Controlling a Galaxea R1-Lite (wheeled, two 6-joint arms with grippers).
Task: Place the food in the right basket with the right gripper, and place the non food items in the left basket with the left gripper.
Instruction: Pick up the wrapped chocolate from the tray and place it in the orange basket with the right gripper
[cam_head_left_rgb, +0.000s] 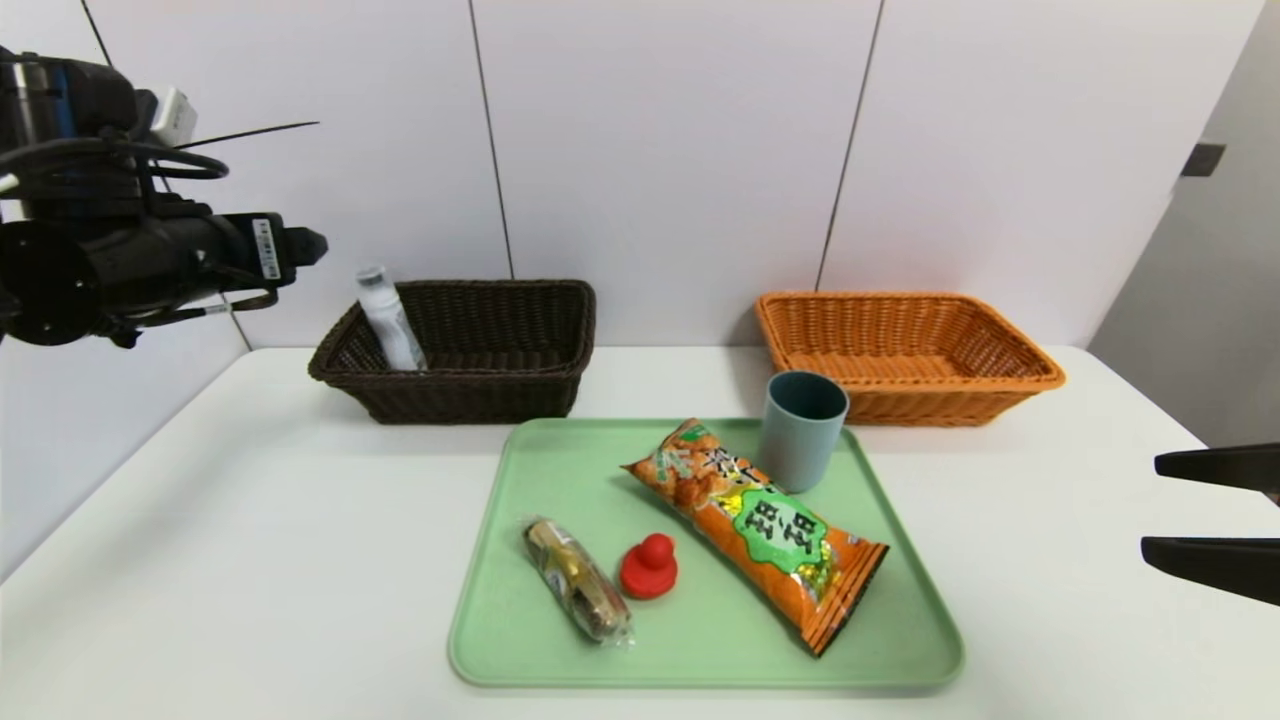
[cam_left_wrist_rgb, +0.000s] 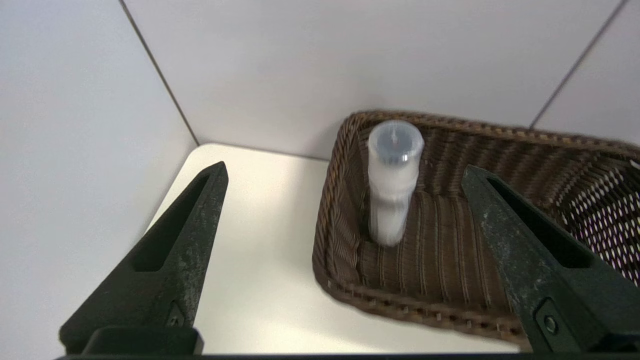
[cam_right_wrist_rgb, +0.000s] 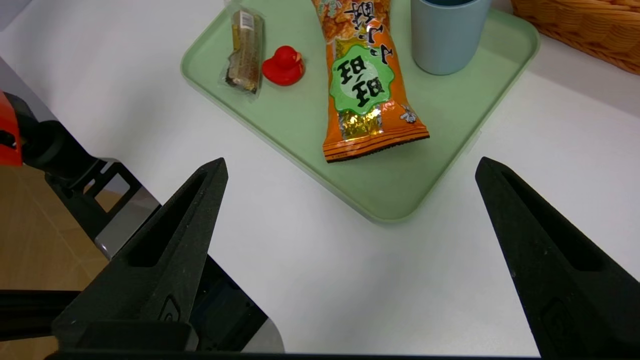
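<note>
I see my left gripper (cam_left_wrist_rgb: 345, 170) spread wide above the dark brown basket (cam_head_left_rgb: 520, 385), the clear bottle (cam_left_wrist_rgb: 392, 185) standing inside, apart from both fingers. My right gripper (cam_right_wrist_rgb: 350, 165), cut off at the head view's edge, gapes wide beside the green tray (cam_head_left_rgb: 560, 640) carrying snack bag (cam_head_left_rgb: 760, 525), wrapped bar (cam_head_left_rgb: 578, 580), red toy (cam_head_left_rgb: 650, 567) and cup (cam_head_left_rgb: 803, 428). Orange basket (cam_head_left_rgb: 905, 355) holds nothing.

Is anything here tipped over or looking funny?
The clear bottle in the dark brown basket leans against the basket's side instead of standing straight. Nothing is spilled or broken.
</note>
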